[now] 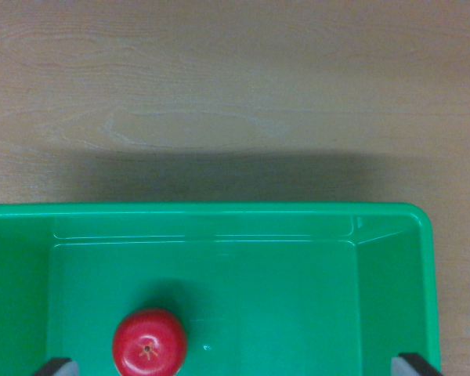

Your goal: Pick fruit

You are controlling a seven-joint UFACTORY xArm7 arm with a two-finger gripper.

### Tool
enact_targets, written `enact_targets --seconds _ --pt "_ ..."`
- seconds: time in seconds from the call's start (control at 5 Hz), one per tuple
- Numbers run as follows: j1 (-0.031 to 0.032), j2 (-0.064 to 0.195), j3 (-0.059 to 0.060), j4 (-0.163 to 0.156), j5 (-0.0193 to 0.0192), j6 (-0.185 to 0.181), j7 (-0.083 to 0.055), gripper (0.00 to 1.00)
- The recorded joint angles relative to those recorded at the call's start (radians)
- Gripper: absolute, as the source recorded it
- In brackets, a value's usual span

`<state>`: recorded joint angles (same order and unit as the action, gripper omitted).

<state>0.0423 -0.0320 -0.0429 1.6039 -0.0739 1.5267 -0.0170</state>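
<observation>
One red apple [150, 343] sits lower left in one green bin [219, 210], stem end facing up, round. Gripper [239, 365] tips spread wide, holding nothing.

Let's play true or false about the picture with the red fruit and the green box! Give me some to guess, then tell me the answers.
1. The red fruit sits inside the green bin. True.
2. The bin is full of fruit. False: only one fruit shows.
3. The bin rests on a wooden table. True.
4. The fruit lies toward the wrist view's right. False: it is toward the left.
5. The gripper squeezes the fruit. False: its fingertips stand wide apart.
</observation>
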Motion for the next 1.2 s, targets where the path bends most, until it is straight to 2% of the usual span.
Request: enact_targets --seconds 0.6,0.8,1.0,1.2 --pt "0.0024 0.006 0.0 -0.015 0.0002 -0.016 -0.002 0.0" --pt "0.0059 0.015 -0.001 -0.036 0.0005 -0.039 -0.004 0.0" --pt "0.0059 0.015 -0.001 -0.036 0.0005 -0.039 -0.004 0.0" --pt "0.0097 0.024 -0.001 -0.059 0.0008 -0.064 -0.007 0.0"
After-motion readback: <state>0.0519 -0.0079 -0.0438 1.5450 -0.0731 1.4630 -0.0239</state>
